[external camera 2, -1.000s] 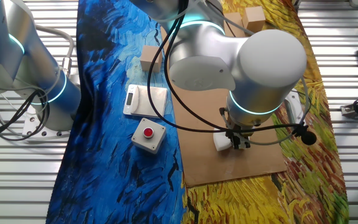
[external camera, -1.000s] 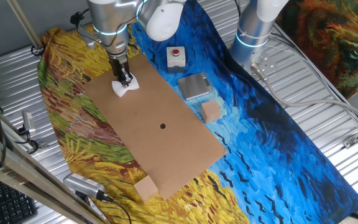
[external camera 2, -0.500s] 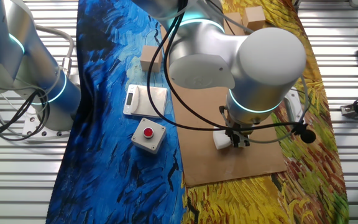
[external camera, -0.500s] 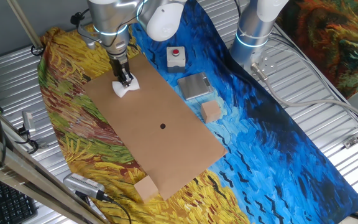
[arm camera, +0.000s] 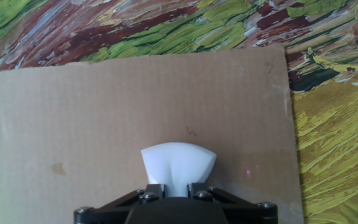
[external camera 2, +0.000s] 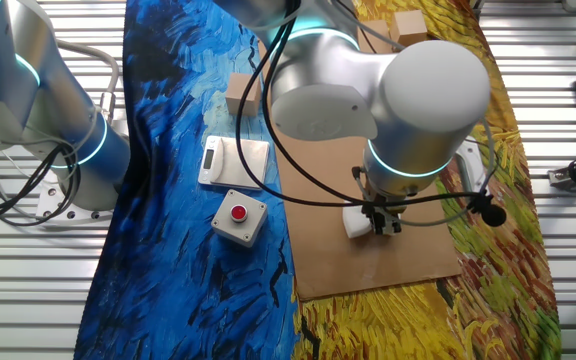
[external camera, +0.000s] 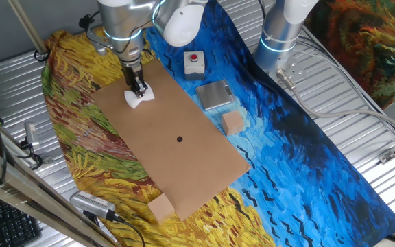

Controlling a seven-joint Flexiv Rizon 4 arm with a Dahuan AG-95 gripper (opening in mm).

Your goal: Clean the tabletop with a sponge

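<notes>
The gripper (external camera: 138,88) is closed tight on the sponge (external camera: 138,97), pinching its middle so the white block bows out and fans wider at its free end. It sits pressed on the tabletop (external camera: 184,158) near the far left corner, well apart from the black dot (external camera: 179,138). In the hand view the sponge (arm camera: 178,165) points away from the fingers toward the board's far edge; its long axis seems to run out between the jaws.

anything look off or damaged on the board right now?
Only the sponge: it is pinched in at the gripper and flares outward, squashed rather than blocky. The cardboard tabletop carries a small brownish spot left of the sponge. Nothing spilled or knocked over.
</notes>
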